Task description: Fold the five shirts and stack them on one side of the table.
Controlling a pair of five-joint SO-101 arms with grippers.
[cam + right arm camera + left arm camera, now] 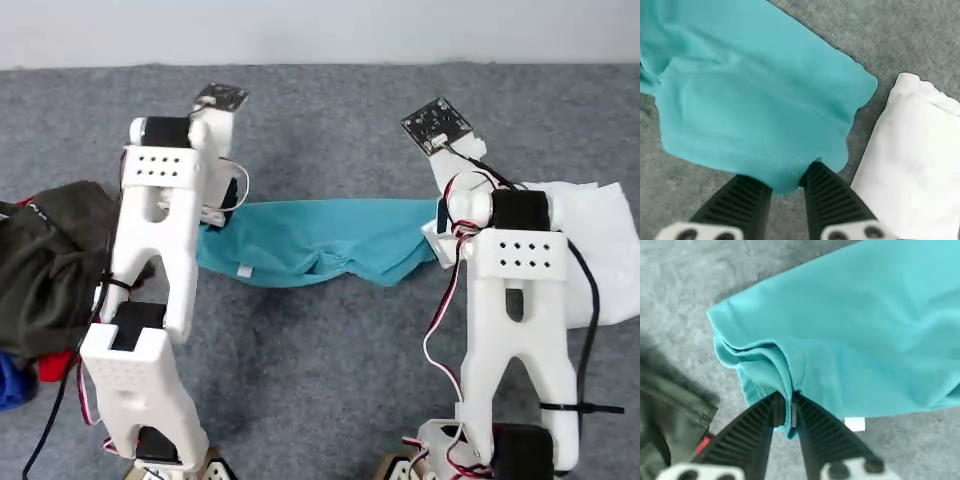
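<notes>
Nearest to the arm bases, at the left edge of the grey table point(330, 380), lies a loose pile of clothes. A blue piece point(10, 385) and a red piece point(55, 368) show at its near side. A dark olive garment point(50, 260) is crumpled over them and reaches farther back. None of these looks folded.

On the right side, partly under the right arm, lies a white shirt point(600, 250). It is flat with straight edges, so I judge it as already folded and as the start of the stack.

A little farther, in the middle between the two arms, the teal shirt point(320, 240) lies as a long band from left to right. The left gripper point(786, 402) is clamped tightly on a bunched fold at the left end of this shirt. The right gripper point(785, 180) is closed on the hem at the right end, just beside the white shirt, and its jaws are kept a little apart by the cloth. The band sags and wrinkles in the middle, so it seems to be only partly folded.

My judgement is that one shirt is finished, the teal one is in work, and three wait in the pile. The teal shirt needs more folds and then a place on the white one.
</notes>
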